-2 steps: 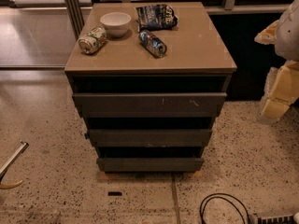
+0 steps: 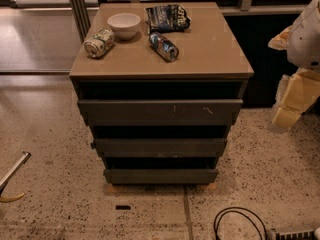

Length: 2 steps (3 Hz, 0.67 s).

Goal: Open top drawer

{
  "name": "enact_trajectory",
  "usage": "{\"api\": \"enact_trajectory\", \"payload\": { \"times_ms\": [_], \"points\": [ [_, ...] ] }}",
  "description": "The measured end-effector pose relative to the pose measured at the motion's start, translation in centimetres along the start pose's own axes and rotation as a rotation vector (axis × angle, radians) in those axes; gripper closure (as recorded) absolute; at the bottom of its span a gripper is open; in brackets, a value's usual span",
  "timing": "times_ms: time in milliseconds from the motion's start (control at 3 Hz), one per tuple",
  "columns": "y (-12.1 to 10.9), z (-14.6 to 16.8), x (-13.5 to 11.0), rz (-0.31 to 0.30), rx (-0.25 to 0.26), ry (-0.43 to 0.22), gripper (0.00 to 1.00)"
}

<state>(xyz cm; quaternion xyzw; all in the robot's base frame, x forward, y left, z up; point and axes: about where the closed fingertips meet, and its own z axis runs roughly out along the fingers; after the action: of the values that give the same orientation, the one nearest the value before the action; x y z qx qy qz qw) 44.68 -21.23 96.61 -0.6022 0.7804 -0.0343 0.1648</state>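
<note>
Across the speckled floor (image 2: 50, 149), the cabinet (image 2: 210, 49) faces you. Its top drawer (image 2: 160, 112) sits just under the tabletop, handleless, so the dark gap above is probably your grip. The gripper (image 2: 292, 104) waits at the right, well apart; it is fully open.

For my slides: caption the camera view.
Gripper at right edge, apart from the top drawer of the cabinet; bowl and snack bag on top.
</note>
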Motion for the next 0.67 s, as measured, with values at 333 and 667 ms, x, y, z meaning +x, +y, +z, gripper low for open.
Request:
{"api": "enact_trajectory", "payload": {
  "times_ms": [333, 667],
  "points": [
    [-0.8, 5.3, -0.7, -0.003, -0.029, -0.063, 0.0],
    [-1.6, 12.4, -1.7, 0.024, -0.057, -0.183, 0.0]
  ]
}}
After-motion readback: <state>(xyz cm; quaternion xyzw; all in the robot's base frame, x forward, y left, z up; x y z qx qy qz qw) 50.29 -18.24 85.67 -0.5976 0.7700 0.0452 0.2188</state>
